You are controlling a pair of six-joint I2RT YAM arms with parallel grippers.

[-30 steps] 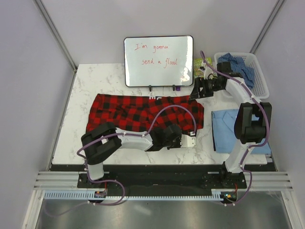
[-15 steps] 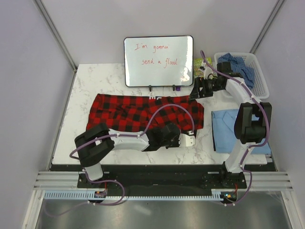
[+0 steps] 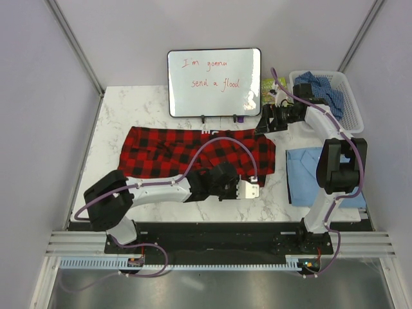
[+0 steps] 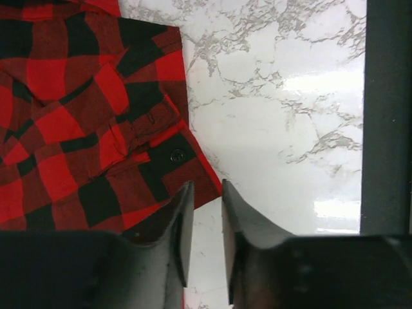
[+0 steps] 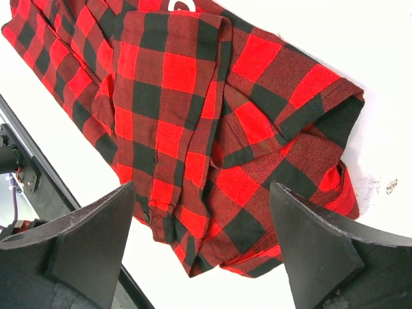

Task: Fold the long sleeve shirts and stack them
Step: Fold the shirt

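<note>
The red-and-black checked flannel (image 3: 187, 151) lies spread across the middle of the table. My left gripper (image 3: 250, 190) is low at its near right corner. In the left wrist view the jaws (image 4: 206, 193) stand a narrow gap apart with bare marble between them, their tips at the edge of the buttoned cuff (image 4: 178, 155). My right gripper (image 3: 264, 122) hovers wide open over the flannel's far right corner (image 5: 193, 109), holding nothing. The light blue shirt (image 3: 302, 174) lies folded at the right. The darker blue speckled shirt (image 3: 325, 87) sits in the basket.
A whiteboard (image 3: 214, 82) with red writing stands at the back behind the flannel. A white basket (image 3: 353, 109) is at the back right, with a green packet (image 3: 270, 87) beside it. The table's dark front edge (image 4: 386, 116) runs close to my left gripper.
My left arm's elbow has swung to the left and its gripper has risen and shifted slightly left along the flannel's front edge. The right arm and the shirts have not moved.
</note>
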